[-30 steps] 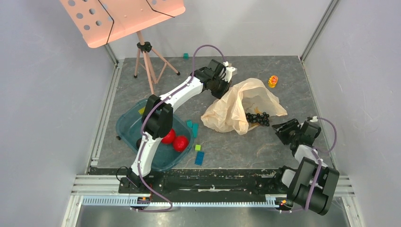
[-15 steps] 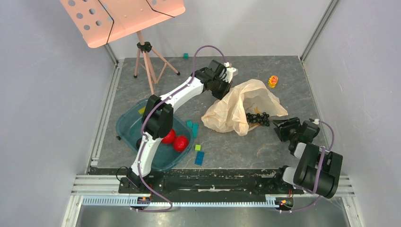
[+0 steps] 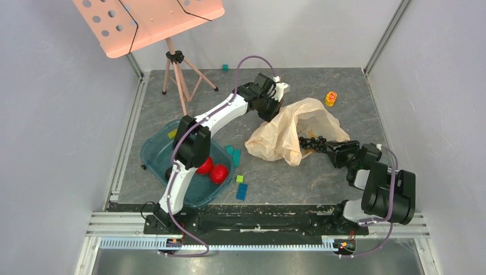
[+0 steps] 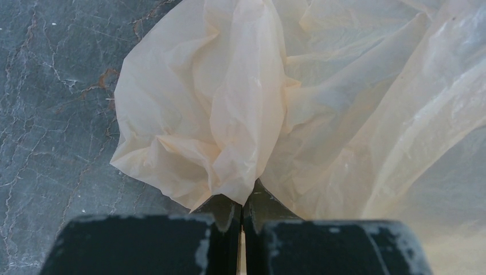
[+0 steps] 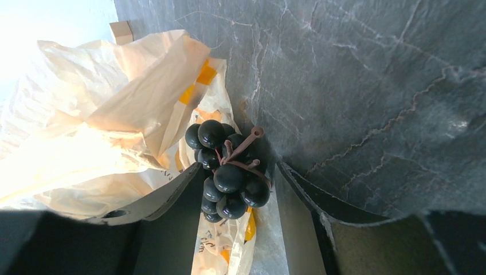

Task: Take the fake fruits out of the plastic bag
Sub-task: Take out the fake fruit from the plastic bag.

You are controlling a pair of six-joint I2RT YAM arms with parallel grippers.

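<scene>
Right arm (image 3: 367, 172) slid left; its open jaws sit around the grapes (image 5: 229, 172). Left arm's (image 3: 218, 114) jaws pinch the plastic bag (image 4: 229, 103). Red balls (image 3: 212, 170) are out, in the tray (image 3: 150, 153); grapes remain.

No text, label, brand or number can be read in any view. The crinkly translucent peach-beige plastic bag (image 5: 86, 114) carries orange print patches (image 5: 205, 73) and a few small dark marks, just ahead of the right gripper (image 5: 238, 172) and below its left finger. They are too small and too creased to read.
</scene>
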